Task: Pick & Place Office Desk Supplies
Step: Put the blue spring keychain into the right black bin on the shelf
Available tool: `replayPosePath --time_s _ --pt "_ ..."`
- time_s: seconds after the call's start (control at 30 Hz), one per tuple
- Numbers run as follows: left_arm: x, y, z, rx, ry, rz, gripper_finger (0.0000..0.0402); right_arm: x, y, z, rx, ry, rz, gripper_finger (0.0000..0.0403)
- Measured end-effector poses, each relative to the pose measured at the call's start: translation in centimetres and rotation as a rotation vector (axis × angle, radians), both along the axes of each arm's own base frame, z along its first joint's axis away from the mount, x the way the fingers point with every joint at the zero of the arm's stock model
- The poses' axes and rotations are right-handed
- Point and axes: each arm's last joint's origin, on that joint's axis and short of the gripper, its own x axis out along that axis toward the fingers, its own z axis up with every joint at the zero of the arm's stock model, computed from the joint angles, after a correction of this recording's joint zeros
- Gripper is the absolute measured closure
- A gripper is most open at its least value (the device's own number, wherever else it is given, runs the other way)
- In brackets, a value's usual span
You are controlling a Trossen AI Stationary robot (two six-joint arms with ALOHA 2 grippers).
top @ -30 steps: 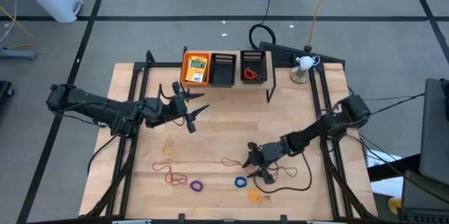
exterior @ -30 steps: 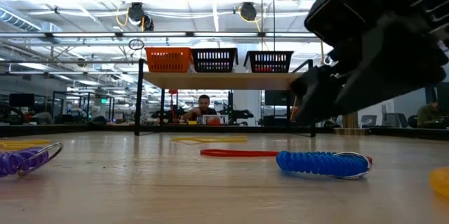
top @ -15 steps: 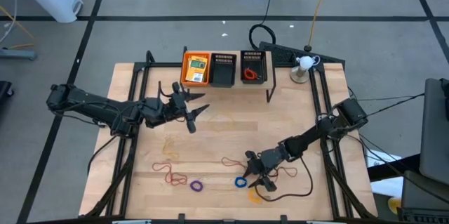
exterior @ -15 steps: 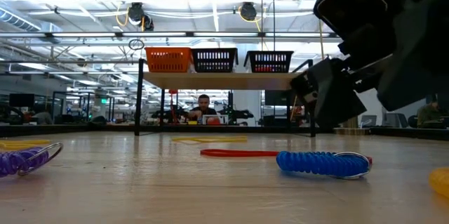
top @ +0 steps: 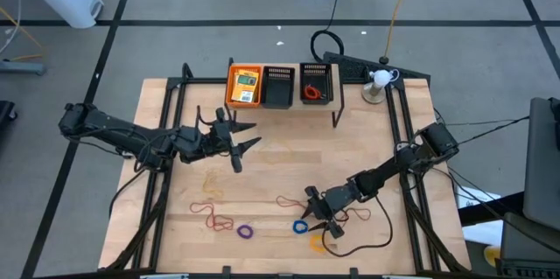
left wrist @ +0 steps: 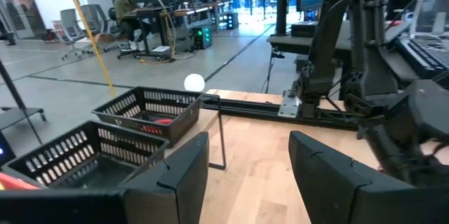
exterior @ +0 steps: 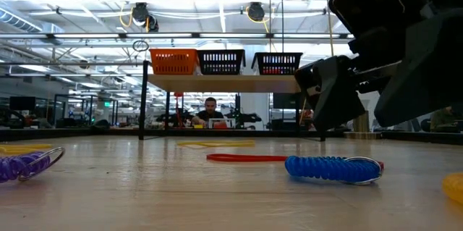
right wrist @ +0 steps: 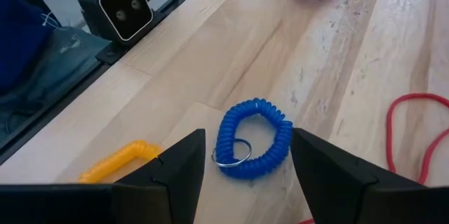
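A blue coiled ring lies flat on the wooden table near its front edge. My right gripper is open, slanting down just over the ring, one finger on either side and touching nothing. An orange coiled ring lies beside it, and a purple ring lies farther left. Red rubber-band loops and another red loop lie on the table. My left gripper is open and level, high over the table's left middle, holding nothing. A yellow packet lies in the orange tray.
Three mesh trays sit on a raised shelf at the table's far edge: the orange one, a black one and a second black one with an orange-red item inside. A black cable lies by the right arm. People sit beyond the table.
My right gripper has edged toward the table's near edge, over the blue ring, and rolled a little about its own pointing line. My left gripper has rolled slightly too. Both stay open, and nothing on the table has moved.
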Motion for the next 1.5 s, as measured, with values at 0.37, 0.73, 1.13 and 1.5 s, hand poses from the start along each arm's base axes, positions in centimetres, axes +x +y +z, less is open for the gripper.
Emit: replayPosePath --time_s 0.37,0.73,1.13,1.5 --pt "-0.2 -0.9 0.0 -0.024 -0.008 -0.037 0.0206 0.3 0.7 0.5 -0.055 -0.051 0.009 0.0204" --pt "-0.2 -1.0 -0.2 -0.037 0.004 -0.041 0.0206 1.8 1.9 -0.9 -0.132 0.007 0.015 0.0204" --pt "-0.2 -1.0 -0.2 -0.047 0.006 -0.040 0.0206 2.8 2.0 -2.6 -0.091 0.062 -0.037 0.0244" --pt "-0.2 -1.0 -0.3 -0.062 0.012 -0.039 0.0206 3.1 2.0 -2.1 -0.082 -0.013 -0.016 0.0386"
